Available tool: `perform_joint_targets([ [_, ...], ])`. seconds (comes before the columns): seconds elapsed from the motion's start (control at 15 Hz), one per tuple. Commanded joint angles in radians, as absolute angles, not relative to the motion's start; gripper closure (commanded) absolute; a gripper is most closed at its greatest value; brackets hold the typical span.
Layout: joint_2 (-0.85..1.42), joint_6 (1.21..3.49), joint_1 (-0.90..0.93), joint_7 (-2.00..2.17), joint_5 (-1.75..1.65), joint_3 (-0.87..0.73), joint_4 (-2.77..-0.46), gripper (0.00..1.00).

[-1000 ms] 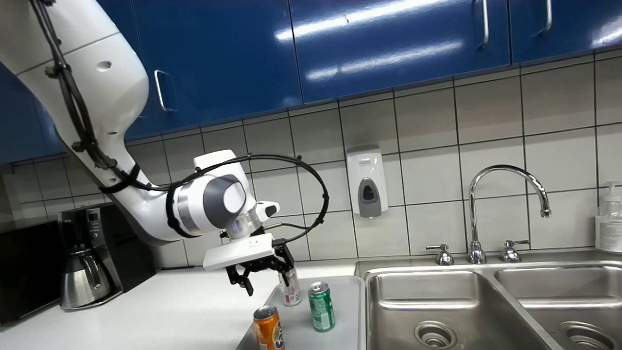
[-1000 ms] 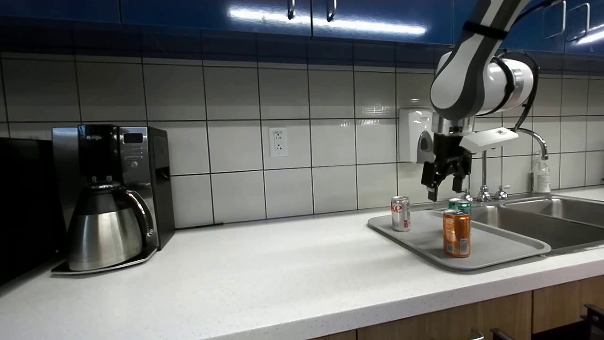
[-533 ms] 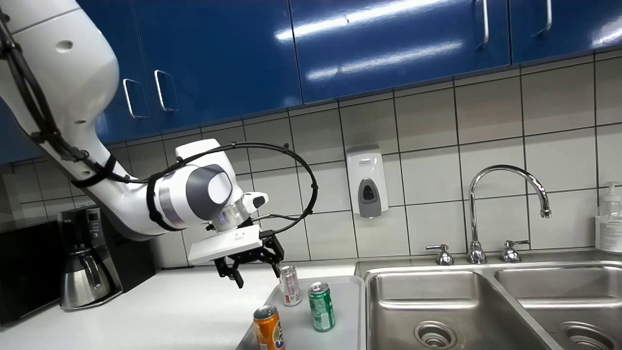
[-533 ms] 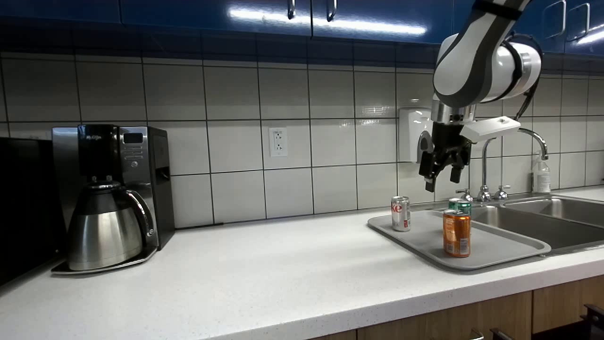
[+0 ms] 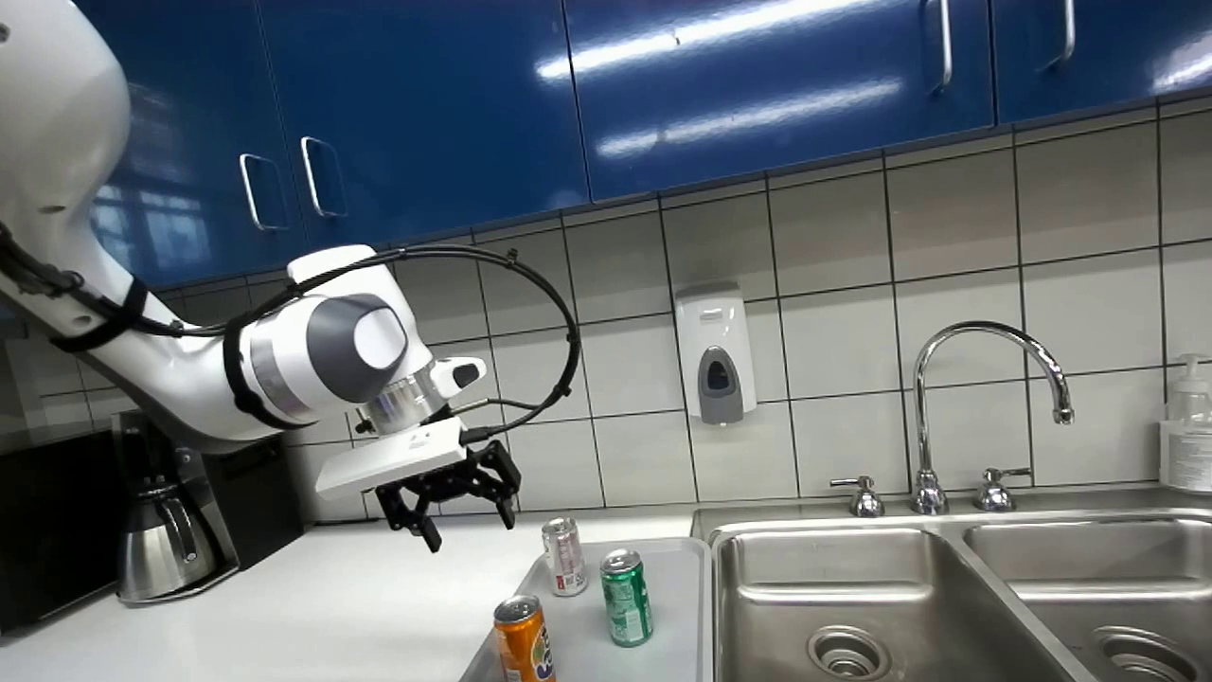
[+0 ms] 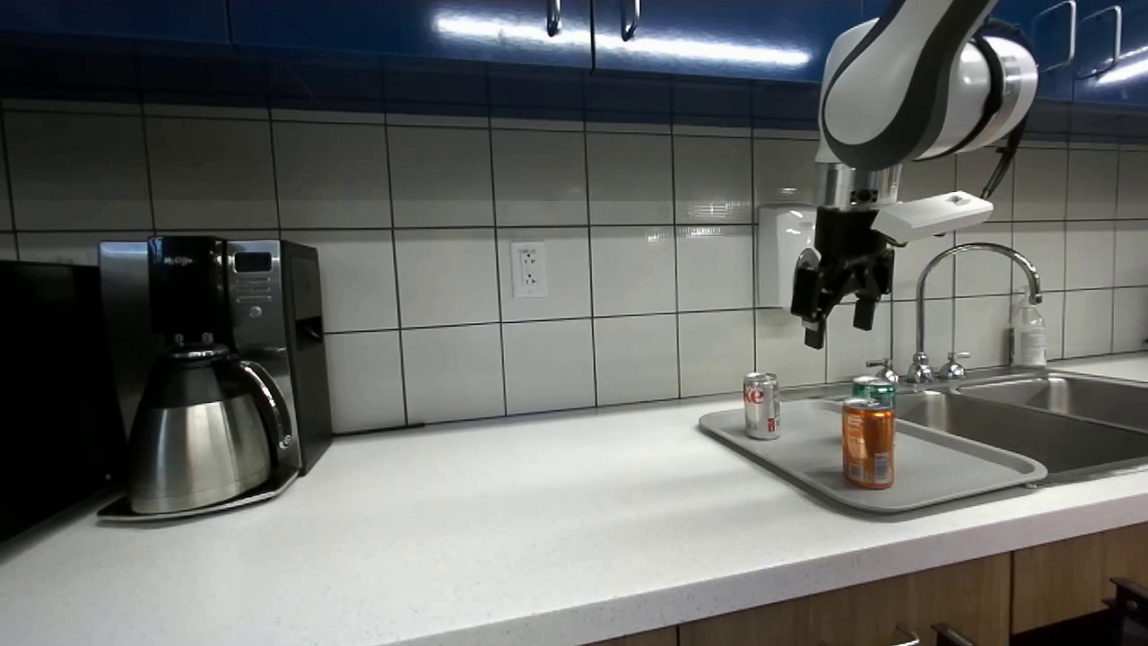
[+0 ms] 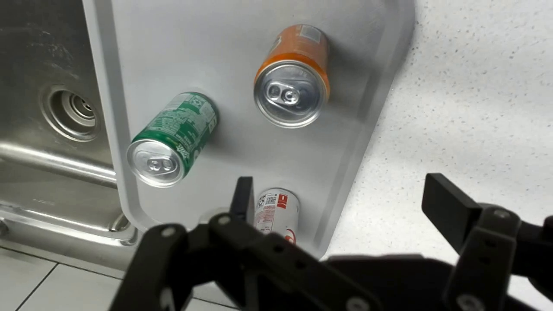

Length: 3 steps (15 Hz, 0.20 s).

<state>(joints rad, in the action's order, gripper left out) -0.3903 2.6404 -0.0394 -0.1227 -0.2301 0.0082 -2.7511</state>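
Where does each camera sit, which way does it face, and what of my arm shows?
Exterior view: near the sink, facing the tiled wall and blue cabinets; the arm shows from upper left to the open gripper.
Exterior view: in front of the counter, facing that wall, coffee maker at left; arm and gripper at right.
Wrist view: on the arm's end, looking down at the tray, orange can, green can and silver can; fingers show in the lower half.
Both exterior views share gripper, tray, sink, coffee maker and cans.

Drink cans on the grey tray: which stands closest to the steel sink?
The green metal can; the orange can and silver can stand farther from the sink.
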Motion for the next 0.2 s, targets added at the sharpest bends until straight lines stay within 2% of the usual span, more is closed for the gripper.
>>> perform_joint_targets([
  [0.0, -0.401, 2.627, -0.037, -0.117, -0.23, 0.015, -2.752, 0.0],
  [0.13, -0.413, 2.618, -0.035, -0.11, -0.23, 0.022, -2.754, 0.0],
])
